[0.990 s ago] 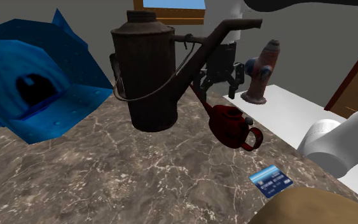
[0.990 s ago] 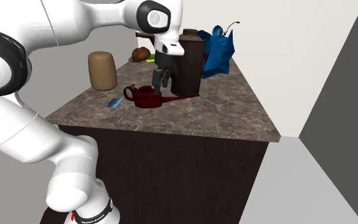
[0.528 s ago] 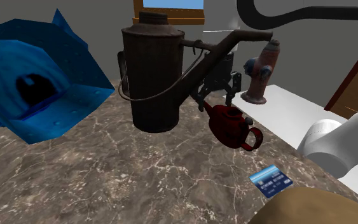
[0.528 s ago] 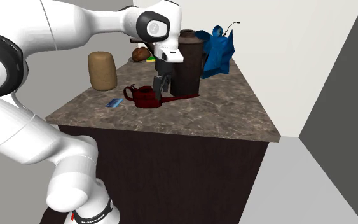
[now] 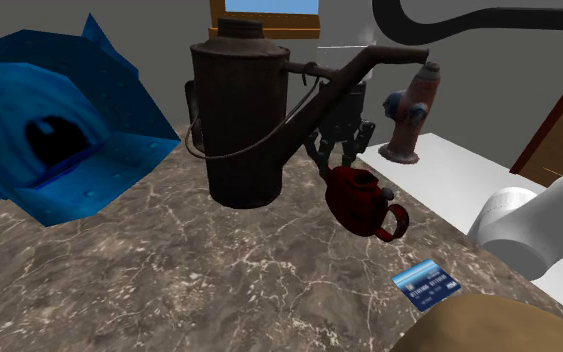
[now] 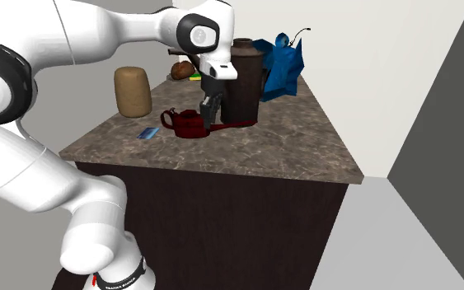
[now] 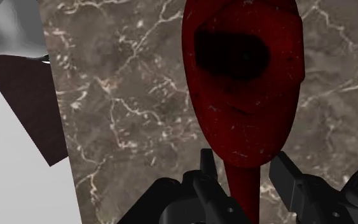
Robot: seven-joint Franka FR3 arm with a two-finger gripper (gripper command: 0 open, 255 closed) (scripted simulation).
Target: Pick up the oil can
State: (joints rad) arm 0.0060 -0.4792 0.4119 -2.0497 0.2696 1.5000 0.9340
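Countertop [image 5: 169,270] of veined brown stone pattern carries everything, its dark cabinet front facing the second exterior view. The white arm [image 6: 82,49] arches over it from that view's left. A blue fish-shaped figure [image 5: 59,120] sits at the shoulder view's left. Just right of it stands a tall dark brown can [image 5: 239,120] with a long angled spout and a wire handle. A tan cylinder [image 6: 133,91] stands near the counter's left edge in the second exterior view. A reddish hydrant [image 5: 409,115] stands far off on a white surface beyond the counter.

The red oil can [image 5: 361,200] sits on the counter just right of the dark brown can's base in the shoulder view, its loop handle toward the near right and its thin spout running up toward the far left. The gripper [image 5: 339,155] hangs over that spout. In the wrist view its fingers [image 7: 206,168] straddle the spout, parted, with slim gaps beside it and no clasp. A blue card [image 5: 426,281] lies nearer, right of the red oil can.
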